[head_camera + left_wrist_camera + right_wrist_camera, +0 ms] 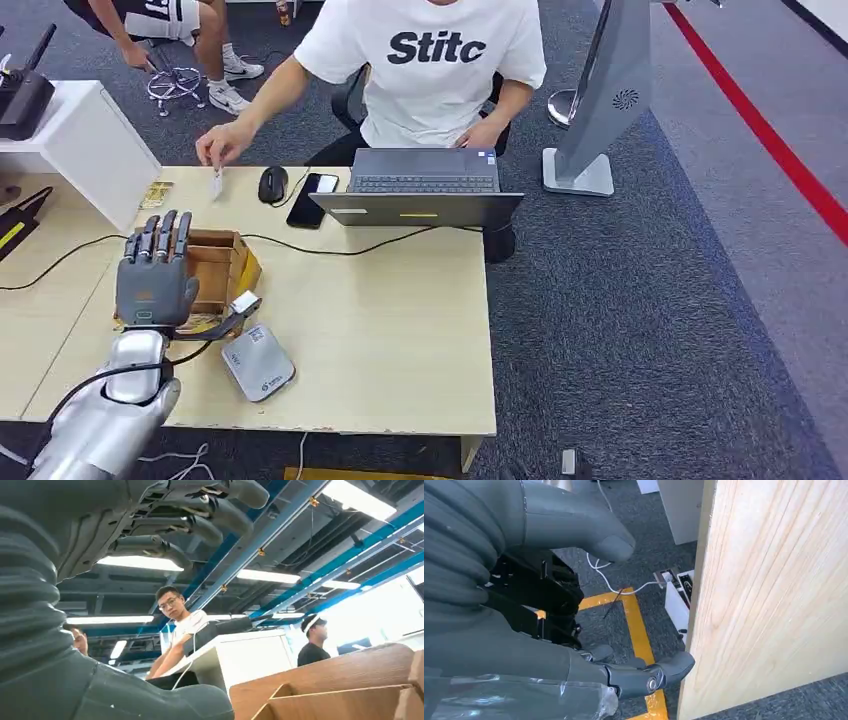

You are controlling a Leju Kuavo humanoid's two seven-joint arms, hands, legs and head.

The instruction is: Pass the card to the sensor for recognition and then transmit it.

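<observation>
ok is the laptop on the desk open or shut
Open. In the head view the laptop has its keyboard exposed toward the person seated behind it, with the lid tilted toward the robot's side of the table.

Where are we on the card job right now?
Nothing looks done. The left hand hovers empty over the wooden box; a person's hand holds the card at the table's far edge. Left: take the card, present it to the sensor, then pass it on.
</observation>
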